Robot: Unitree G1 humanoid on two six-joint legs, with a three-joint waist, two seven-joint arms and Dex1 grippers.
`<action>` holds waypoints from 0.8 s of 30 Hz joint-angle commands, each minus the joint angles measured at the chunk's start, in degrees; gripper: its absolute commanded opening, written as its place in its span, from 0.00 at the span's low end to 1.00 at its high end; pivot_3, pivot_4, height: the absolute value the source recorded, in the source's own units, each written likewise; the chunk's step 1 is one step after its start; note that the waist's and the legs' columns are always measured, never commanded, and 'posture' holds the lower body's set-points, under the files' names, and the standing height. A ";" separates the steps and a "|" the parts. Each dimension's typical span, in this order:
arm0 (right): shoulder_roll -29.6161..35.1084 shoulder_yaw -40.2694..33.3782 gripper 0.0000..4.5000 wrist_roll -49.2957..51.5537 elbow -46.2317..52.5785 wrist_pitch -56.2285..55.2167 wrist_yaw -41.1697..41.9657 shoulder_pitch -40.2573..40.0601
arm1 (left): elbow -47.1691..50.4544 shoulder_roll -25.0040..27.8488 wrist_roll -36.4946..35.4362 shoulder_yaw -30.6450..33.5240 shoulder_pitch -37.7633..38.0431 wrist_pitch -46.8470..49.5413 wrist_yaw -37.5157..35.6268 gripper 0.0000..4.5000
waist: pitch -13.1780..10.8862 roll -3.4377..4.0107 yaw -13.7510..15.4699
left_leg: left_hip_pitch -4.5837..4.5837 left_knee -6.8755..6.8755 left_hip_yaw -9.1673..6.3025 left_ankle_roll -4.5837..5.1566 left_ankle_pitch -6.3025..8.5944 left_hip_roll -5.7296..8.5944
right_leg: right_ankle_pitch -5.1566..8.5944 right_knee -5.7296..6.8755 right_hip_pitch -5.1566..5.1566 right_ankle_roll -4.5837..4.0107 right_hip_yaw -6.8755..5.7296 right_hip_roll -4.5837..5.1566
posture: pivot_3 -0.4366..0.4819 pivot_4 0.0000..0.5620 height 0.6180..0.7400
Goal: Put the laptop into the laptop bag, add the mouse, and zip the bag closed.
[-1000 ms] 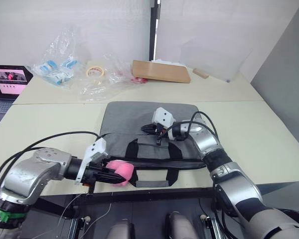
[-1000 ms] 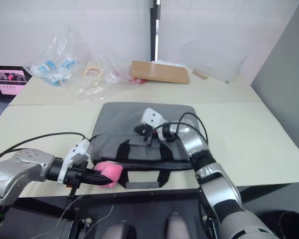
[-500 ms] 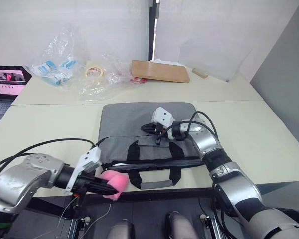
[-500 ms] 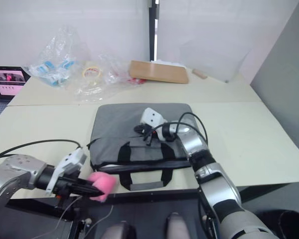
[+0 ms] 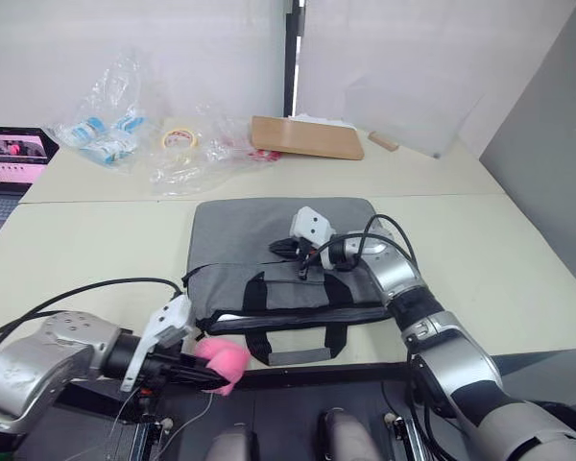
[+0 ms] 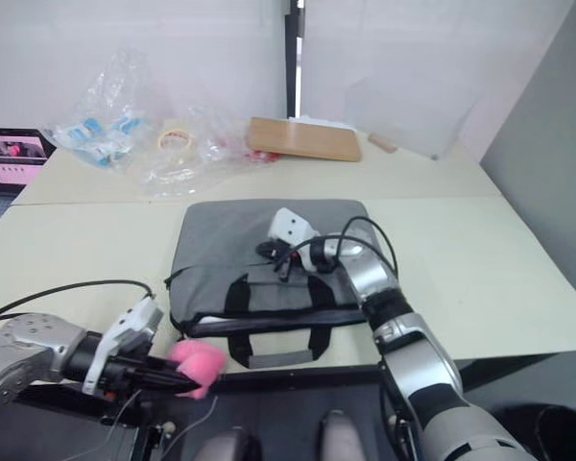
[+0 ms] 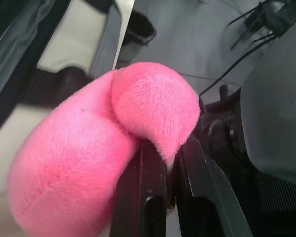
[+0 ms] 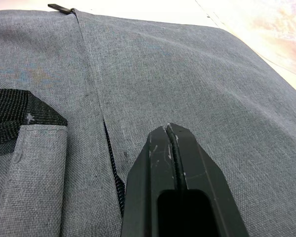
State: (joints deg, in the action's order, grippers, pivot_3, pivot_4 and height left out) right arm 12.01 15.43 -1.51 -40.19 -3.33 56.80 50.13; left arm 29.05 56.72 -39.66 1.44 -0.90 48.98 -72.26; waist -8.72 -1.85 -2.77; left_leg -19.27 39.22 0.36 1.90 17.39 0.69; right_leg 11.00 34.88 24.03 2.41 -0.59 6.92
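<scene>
The grey laptop bag lies flat in the middle of the table, its black strap handles hanging over the front edge. My right gripper is shut, its tips resting on the bag's top fabric beside a zip line. My left gripper is at the table's front edge, just off the bag's near left corner, shut on the pink fluffy mouse.
At the back of the table lie clear plastic bags, a tape roll and a wooden board. A small dark laptop with a lit pink screen stands at the far left. A grey wall closes the right side.
My left gripper has drawn the pink mouse away from the bag's near left corner, toward me to the table's front edge. The right gripper has stayed on the bag.
</scene>
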 commanded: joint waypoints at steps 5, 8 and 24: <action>-0.52 2.63 0.00 -3.22 -5.53 1.78 -0.61 -1.95 | 1.89 -8.00 -2.69 -6.39 -6.42 1.77 4.52 0.00 | 0.07 -0.10 0.11 | 0.00 0.00 -0.01 -0.03 -0.01 -0.01 | 0.00 -0.01 -0.02 0.00 0.02 -0.02 | 0.48 0.27 1.00; -0.51 2.62 0.00 -3.22 -5.47 1.85 -0.58 -1.98 | 2.06 -7.34 -2.76 -5.89 -5.75 1.74 4.32 0.00 | 0.09 -0.13 0.10 | -0.01 -0.02 -0.01 -0.03 -0.01 -0.02 | 0.00 -0.01 -0.01 0.00 0.02 -0.02 | 0.48 0.27 1.00; -1.03 2.44 0.00 -3.37 -5.93 1.80 -1.00 -1.93 | -0.86 -18.09 -3.69 -9.10 -12.09 3.48 10.80 0.00 | 0.24 -0.29 0.30 | -0.02 -0.03 -0.01 -0.13 -0.06 -0.08 | 0.02 -0.10 -0.05 -0.04 0.02 -0.07 | 0.48 0.27 1.00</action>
State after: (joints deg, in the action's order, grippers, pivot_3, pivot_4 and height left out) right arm 11.76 15.35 -1.98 -41.12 -3.34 56.70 50.80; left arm 24.93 40.04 -40.48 -5.04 -12.28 52.51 -60.13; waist -8.49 -2.14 -2.48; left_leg -19.29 39.19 0.35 1.77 17.33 0.61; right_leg 11.02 34.77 23.98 2.38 -0.57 6.85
